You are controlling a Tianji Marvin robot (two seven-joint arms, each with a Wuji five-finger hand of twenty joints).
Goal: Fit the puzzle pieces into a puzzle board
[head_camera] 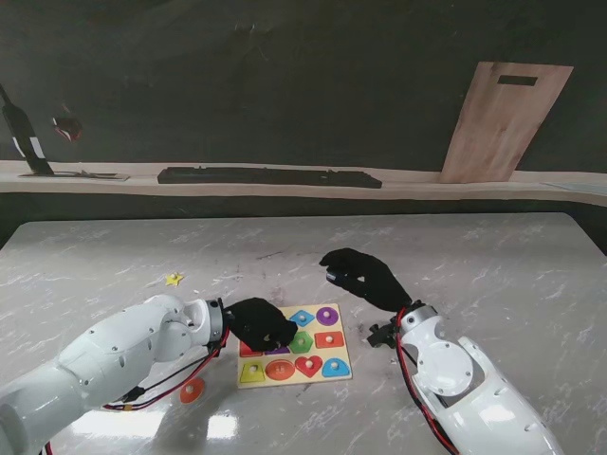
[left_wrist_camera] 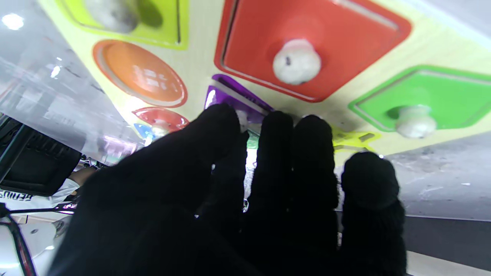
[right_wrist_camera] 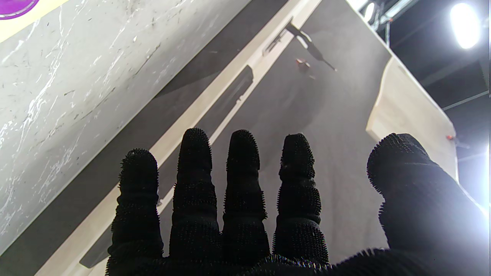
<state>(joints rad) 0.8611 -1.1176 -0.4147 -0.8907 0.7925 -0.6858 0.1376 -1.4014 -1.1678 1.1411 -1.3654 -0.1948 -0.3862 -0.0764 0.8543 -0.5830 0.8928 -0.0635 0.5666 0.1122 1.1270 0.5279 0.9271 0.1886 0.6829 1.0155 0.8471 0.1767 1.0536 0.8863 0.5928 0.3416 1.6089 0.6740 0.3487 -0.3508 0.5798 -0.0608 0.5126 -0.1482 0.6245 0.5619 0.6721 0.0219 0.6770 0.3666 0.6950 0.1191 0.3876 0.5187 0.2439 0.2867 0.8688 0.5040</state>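
The square puzzle board (head_camera: pixel 343 372) lies on the marble table in front of me, with several coloured knobbed pieces in it. My left hand (head_camera: pixel 258 324) rests over the board's far left corner. In the left wrist view its thumb and fingers (left_wrist_camera: pixel 276 130) are closed around the small white knob of a purple piece (left_wrist_camera: pixel 230 97), which sits tilted at its slot next to the red square piece (left_wrist_camera: pixel 307 57). My right hand (head_camera: pixel 365 277) hovers open just right of the board, fingers (right_wrist_camera: pixel 243 172) spread and holding nothing. A yellow star piece (head_camera: pixel 174 279) lies loose on the table, far left.
An orange-red piece (head_camera: pixel 193 391) lies on the table by my left forearm. Red and black cables (head_camera: pixel 180 379) hang under that arm. A wooden cutting board (head_camera: pixel 507 118) leans on the back wall, and a long black bar (head_camera: pixel 270 176) lies on the ledge.
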